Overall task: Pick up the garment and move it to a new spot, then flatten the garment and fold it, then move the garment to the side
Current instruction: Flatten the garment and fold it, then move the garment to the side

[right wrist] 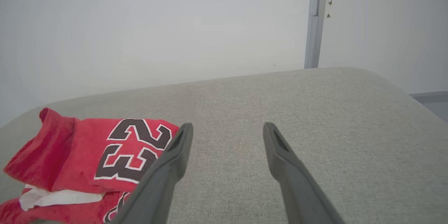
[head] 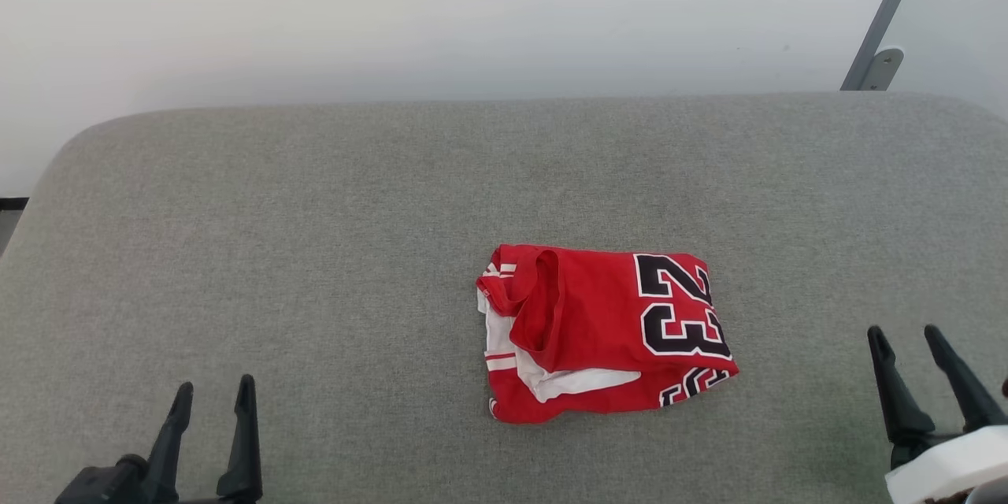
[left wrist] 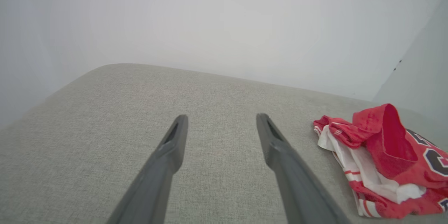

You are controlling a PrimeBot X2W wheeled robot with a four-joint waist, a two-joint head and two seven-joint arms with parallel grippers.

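We've got the broad grey fabric cushion [head: 315,213] spread across the head view, rounded at its far corners, with a pale wall [head: 472,8] behind it. On it, a little right of centre and toward the near edge, lies the garment [head: 606,331]: a red bundle, loosely folded over itself, a black "23" with white outline facing up on its right side, white striped fabric peeking out at its left and lower edges. Now the left gripper [head: 216,383], low at the left, well apart from the garment, fingers spread with bare cushion between them. Over to the right gripper [head: 904,330], low at the right, near the garment's numbered end but not touching it, fingers likewise apart and holding nothing. Up in the far right corner, a slim grey metal post [head: 886,16] leans against the wall.
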